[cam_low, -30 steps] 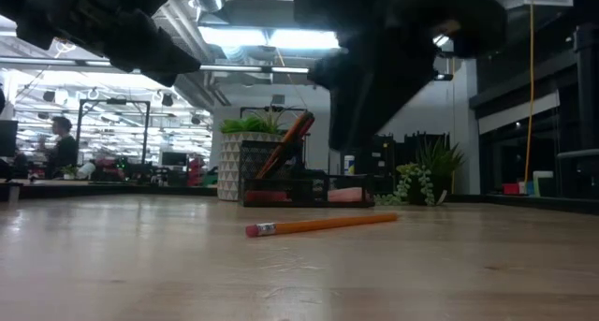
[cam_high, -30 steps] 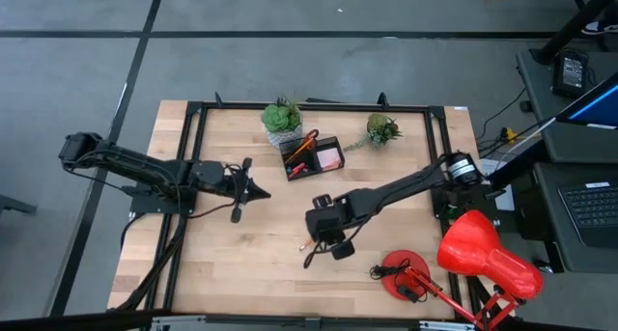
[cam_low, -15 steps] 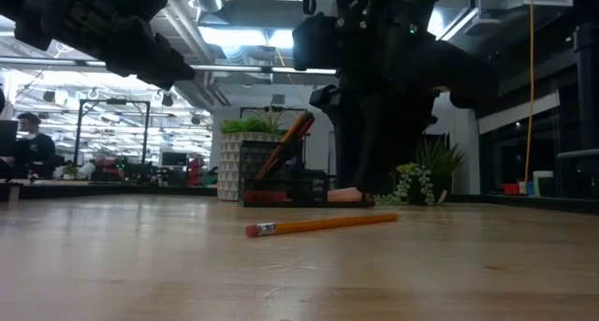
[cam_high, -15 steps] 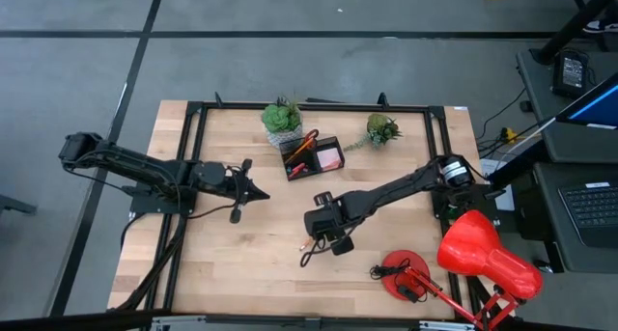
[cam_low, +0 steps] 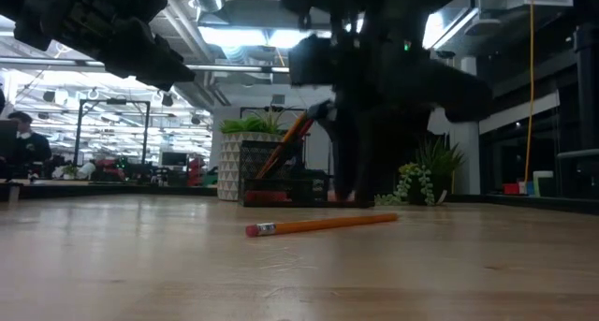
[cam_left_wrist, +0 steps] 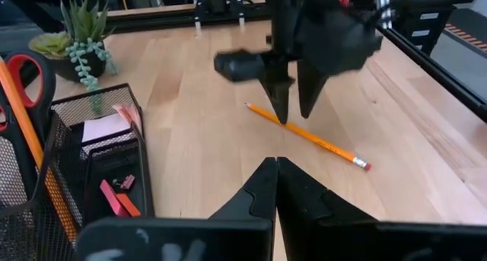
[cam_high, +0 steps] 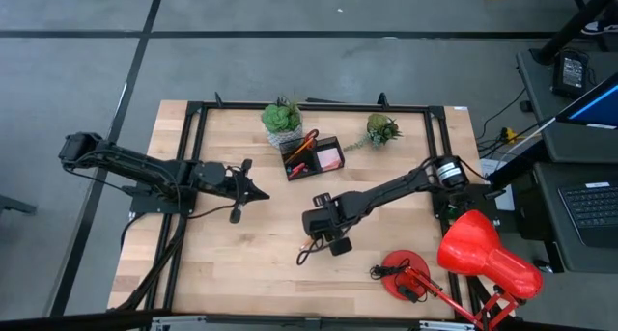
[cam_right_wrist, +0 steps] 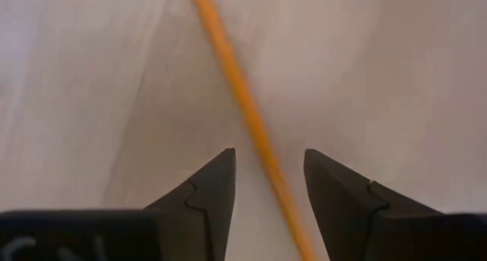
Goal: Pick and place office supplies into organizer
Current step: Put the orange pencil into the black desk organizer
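An orange pencil lies flat on the wooden table, its eraser end toward the near edge. My right gripper points steeply down over it, open, one finger on each side of the shaft near the pencil's pointed end, not touching it. The black mesh organizer stands at the far middle, holding red-handled scissors, another orange pencil and a pink pad. My left gripper hovers shut at the table's left middle, nothing in it.
Two potted plants flank the organizer at the far edge. A red desk lamp with its round base stands at the near right corner. Bare wood lies open at the near left.
My right gripper has come down toward the pencil and drifted slightly toward the table's left edge; its fingers now stand on either side of the shaft. The pencil has stayed where it was.
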Robot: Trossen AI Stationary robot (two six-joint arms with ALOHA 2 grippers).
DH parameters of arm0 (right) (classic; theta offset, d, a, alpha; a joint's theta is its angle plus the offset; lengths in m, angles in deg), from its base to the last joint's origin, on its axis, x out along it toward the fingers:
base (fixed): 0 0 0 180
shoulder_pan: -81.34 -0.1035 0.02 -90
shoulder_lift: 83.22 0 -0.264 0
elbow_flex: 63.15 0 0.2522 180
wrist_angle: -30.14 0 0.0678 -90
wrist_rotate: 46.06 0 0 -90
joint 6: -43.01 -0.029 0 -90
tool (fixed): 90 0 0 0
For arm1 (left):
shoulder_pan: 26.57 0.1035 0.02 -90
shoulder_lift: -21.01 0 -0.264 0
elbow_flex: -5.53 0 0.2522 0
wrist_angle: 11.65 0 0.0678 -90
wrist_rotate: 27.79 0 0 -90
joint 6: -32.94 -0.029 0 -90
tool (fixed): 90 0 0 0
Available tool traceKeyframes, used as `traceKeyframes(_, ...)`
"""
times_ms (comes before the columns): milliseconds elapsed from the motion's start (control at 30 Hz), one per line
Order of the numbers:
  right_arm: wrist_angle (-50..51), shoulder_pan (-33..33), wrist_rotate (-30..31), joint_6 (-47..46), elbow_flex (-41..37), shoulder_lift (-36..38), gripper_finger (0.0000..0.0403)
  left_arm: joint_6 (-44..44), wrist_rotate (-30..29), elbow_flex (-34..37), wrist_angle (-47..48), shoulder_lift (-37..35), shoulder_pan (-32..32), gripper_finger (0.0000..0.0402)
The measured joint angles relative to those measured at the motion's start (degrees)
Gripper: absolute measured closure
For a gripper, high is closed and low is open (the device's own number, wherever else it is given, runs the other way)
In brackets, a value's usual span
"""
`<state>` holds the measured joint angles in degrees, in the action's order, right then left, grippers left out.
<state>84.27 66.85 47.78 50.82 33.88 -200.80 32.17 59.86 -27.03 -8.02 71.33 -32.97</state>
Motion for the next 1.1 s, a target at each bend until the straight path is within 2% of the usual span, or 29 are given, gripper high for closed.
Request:
traceKeyframes(233,-0.19,0.02,-1.23,1.31,0.33,-4.31,0.0245,0.0,0.0,-0.02,0.31,0.0,0.0,0.0399)
traceKeyframes(567,0.02,0.11,-1.12,1.57,0.23,-4.89,0.0247,0.0,-0.02,-0.02,0.95,0.0,0.0,0.0398)
traceKeyframes(1100,-0.03,0.0,-1.34,4.7,0.07,-4.9,0.0338,0.0,-0.02,-0.02,0.96,0.0,0.0,0.0399)
